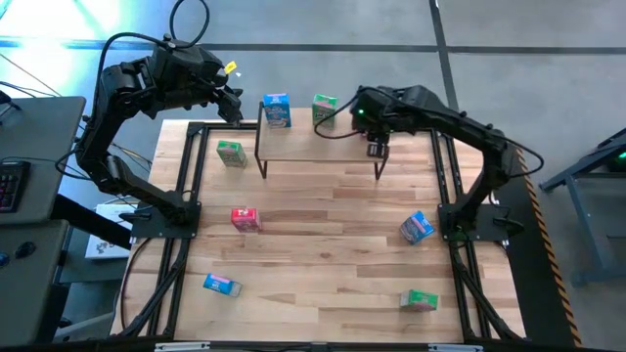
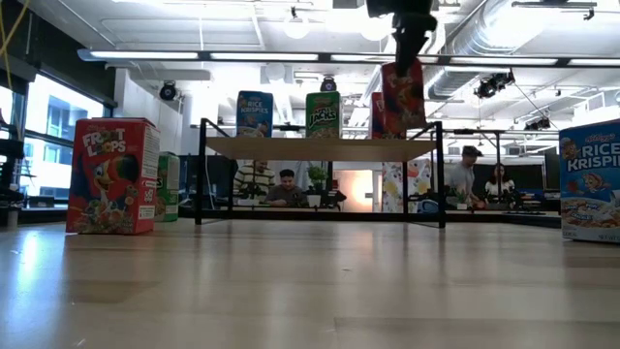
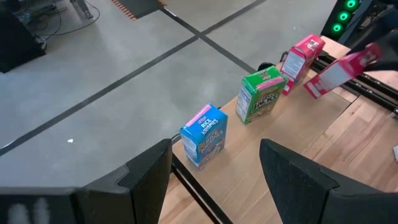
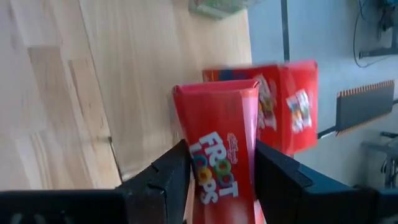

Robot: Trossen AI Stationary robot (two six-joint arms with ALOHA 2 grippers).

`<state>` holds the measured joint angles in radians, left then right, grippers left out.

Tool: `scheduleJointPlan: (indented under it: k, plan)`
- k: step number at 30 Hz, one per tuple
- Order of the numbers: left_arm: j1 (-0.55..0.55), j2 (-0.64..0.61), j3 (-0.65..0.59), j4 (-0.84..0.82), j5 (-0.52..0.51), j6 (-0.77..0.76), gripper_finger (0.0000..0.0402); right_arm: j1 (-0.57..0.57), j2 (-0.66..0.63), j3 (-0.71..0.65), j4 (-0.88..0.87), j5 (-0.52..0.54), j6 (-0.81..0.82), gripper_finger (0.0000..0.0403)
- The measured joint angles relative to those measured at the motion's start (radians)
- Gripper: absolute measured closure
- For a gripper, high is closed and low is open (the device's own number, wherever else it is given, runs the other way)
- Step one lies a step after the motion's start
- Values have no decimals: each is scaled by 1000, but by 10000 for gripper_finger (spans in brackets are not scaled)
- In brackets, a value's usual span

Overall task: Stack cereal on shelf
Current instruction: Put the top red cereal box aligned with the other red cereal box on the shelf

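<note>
Red Froot Loops box (image 4: 222, 149) is clamped between the two dark fingers of the right gripper (image 4: 217, 180), which holds it by its sides; in the low view the same box (image 2: 403, 95) hangs from the gripper above the right part of the shelf (image 2: 320, 147), its lower edge just above the plank. A second red box (image 4: 287, 113) stands on the shelf just beyond the held one and is partly hidden by it in the low view.

On the shelf plank, left of these, a blue Rice Krispies box (image 1: 277, 110) and a green Apple Jacks box (image 1: 324, 109) stand upright side by side, apart from each other.

The left gripper (image 3: 214, 171) hovers off the far left corner of the shelf, fingers partly open and holding nothing; its wrist view looks along the row of boxes.

On the tabletop (image 1: 323, 244) are five further boxes:
- a green box (image 1: 231, 153) just left of the shelf's left legs;
- a red box (image 1: 245, 218) at centre left, standing upright in the low view;
- a blue box (image 1: 221, 285) near left, lying down;
- a blue box (image 1: 417, 227) at right;
- a green box (image 1: 419, 299) near right, lying down.

People (image 2: 287, 188) are seated in the room beyond the table, seen under the shelf.
</note>
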<state>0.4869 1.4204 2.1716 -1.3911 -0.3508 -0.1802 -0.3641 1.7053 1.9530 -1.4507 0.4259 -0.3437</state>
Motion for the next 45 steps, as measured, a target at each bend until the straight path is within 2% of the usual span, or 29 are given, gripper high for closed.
scheduleJointPlan:
  k: [23, 33, 45]
  plan:
    - [0, 0, 0, 0, 0, 0, 167, -2, 9, -1, 8, -13, -30, 254]
    - [0, 0, 0, 0, 0, 0, 167, -11, 8, 75, 19, -67, -29, 254]
    - [0, 0, 0, 0, 0, 0, 167, -130, 8, 75, 56, -276, -39, 254]
